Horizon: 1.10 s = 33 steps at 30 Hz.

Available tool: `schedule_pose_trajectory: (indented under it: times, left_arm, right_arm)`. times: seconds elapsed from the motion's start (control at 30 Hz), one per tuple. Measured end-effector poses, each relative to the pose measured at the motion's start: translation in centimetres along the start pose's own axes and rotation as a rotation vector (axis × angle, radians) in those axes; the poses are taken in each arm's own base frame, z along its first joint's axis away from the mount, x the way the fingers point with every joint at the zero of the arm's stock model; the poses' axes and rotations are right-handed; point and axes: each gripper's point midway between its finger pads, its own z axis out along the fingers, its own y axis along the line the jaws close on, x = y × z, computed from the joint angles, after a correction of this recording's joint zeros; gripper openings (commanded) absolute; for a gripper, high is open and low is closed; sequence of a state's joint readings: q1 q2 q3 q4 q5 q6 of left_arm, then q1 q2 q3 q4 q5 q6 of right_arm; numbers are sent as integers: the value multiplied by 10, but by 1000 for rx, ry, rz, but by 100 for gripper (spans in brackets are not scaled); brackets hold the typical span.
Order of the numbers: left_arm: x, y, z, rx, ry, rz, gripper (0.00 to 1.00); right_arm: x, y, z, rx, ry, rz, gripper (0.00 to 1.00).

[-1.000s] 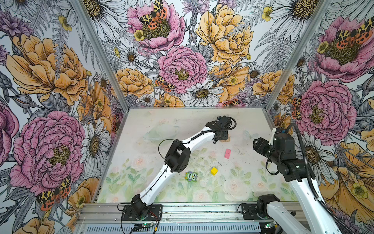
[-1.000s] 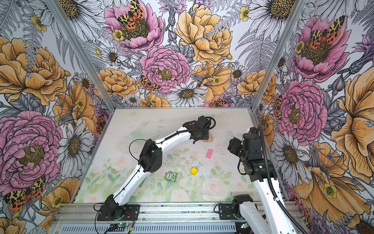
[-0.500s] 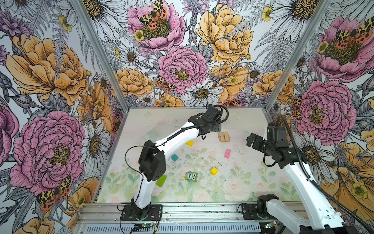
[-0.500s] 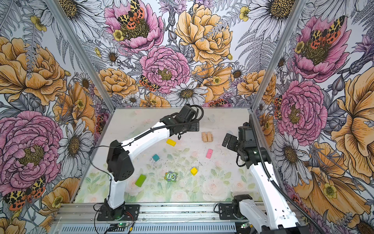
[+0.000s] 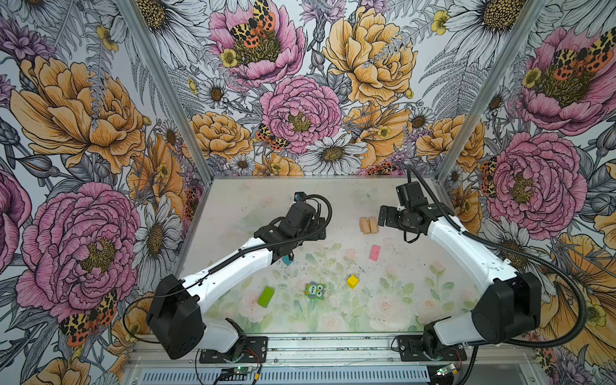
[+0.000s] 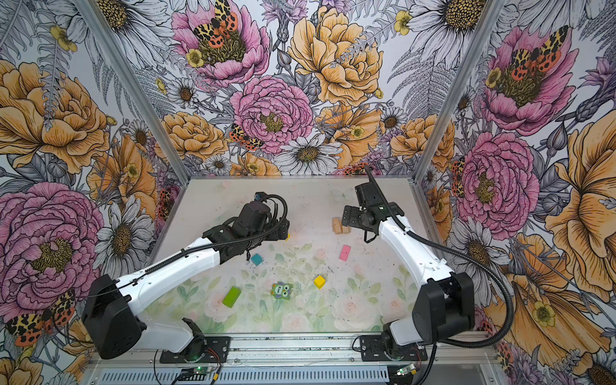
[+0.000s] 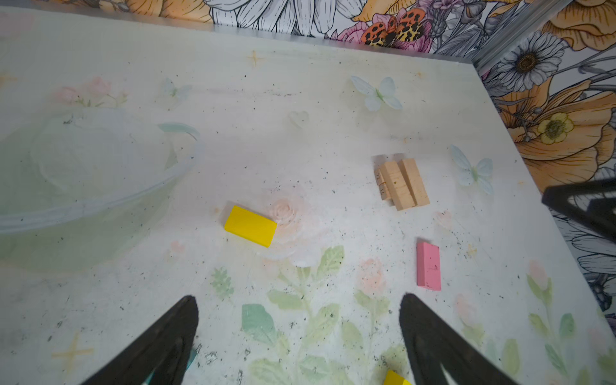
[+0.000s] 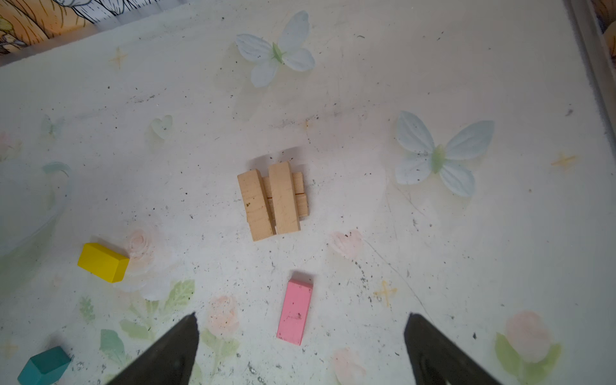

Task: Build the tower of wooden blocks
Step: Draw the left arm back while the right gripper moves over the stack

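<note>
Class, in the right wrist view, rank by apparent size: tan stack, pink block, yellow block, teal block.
1. tan stack
2. pink block and yellow block, too alike to rank
3. teal block, smallest, though cut by the frame edge

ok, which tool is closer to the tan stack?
Right. In both top views the right tool sits just right of the tan stack; the left tool is farther to its left.
</note>
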<state>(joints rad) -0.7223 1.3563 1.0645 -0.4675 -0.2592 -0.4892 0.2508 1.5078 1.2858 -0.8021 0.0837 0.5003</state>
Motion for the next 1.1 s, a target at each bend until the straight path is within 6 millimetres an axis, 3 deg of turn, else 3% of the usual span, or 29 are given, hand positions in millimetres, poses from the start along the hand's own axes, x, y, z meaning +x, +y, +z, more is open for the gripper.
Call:
schedule_pose_trajectory:
  times: [0.17,0.4,0.53,0.77,1.1]
  left_arm:
    - [17,26,-14,-18,-11,-16,96]
    - [-6,60,-35,-30,-112,-104,96]
    - [-6,73,-37,-32,-118,-128,96]
    - [-1,78,-32,-22,-93,-139,96]
    - [2,75,-26,-6,-75,-138,96]
  right_arm:
    - [-12,9,37,25,52,-12,99]
    - [-28,23,70,32,84,-30,99]
    - [-27,28,89,37,114,-50,99]
    - [-8,30,113,50,191,-96,99]
    - [2,31,123,50,228,-137,95]
